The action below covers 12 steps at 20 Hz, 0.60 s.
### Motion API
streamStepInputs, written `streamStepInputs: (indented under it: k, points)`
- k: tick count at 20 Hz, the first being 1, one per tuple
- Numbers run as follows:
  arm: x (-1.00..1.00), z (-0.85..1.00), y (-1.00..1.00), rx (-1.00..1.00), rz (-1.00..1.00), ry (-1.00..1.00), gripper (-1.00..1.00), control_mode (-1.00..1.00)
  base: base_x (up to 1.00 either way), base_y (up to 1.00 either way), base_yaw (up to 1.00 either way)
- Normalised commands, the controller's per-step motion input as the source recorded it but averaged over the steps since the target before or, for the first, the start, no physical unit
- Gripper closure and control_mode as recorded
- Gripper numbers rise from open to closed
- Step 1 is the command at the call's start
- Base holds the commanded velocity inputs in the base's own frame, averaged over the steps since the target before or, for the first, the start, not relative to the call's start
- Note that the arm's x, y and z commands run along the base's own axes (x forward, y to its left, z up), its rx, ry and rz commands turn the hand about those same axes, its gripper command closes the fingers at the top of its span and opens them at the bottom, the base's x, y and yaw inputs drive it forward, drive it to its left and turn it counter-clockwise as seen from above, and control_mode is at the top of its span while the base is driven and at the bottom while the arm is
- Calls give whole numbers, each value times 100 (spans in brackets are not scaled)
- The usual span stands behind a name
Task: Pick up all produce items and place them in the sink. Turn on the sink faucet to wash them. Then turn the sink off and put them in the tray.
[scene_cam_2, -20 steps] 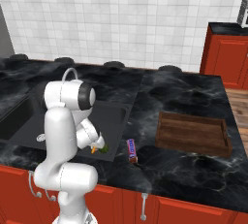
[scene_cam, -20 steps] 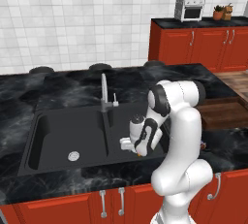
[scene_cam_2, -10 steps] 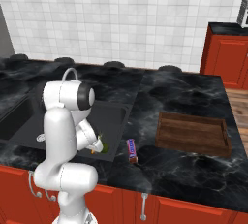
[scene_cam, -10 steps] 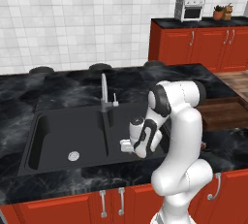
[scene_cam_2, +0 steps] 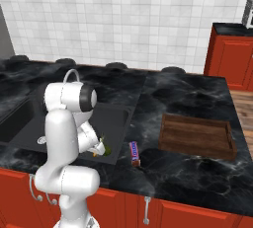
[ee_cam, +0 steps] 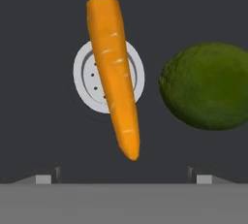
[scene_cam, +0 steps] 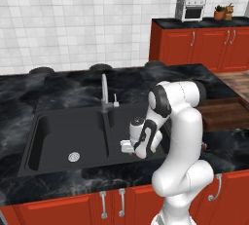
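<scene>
Little change over the last second: arm hangs low in the sink (scene_cam: 34,141), a slight shift at most. End effector (ee_cam: 123,174) wide open, holding nothing. Carrot (ee_cam: 114,72) lies just ahead of it over the drain (ee_cam: 87,75); lime (ee_cam: 207,86) is ahead and to its right. Both look placed, so faucet (scene_cam: 104,92) probably next. Fingertips (ee_cam: 44,178) barely visible; carrot top cut off.

The white arm bends down over the right basin of the black double sink (scene_cam: 48,136), its gripper (scene_cam: 127,145) low inside, jaws hard to make out. The silver gooseneck faucet (scene_cam: 104,92) stands behind; a dark wooden tray (scene_cam: 226,114) lies right.
</scene>
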Motion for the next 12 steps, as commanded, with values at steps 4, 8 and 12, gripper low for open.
streamStepInputs:
  k: [4, 8, 12]
  points:
    - [26, -29, 0, 0, 0, 0, -100, -100, 0, 0, 0]
    - [26, -36, -2, 0, 0, 1, -100, -100, 0, 0, 0]
    - [33, -36, -4, 0, 0, 3, -100, -100, 0, 0, 0]
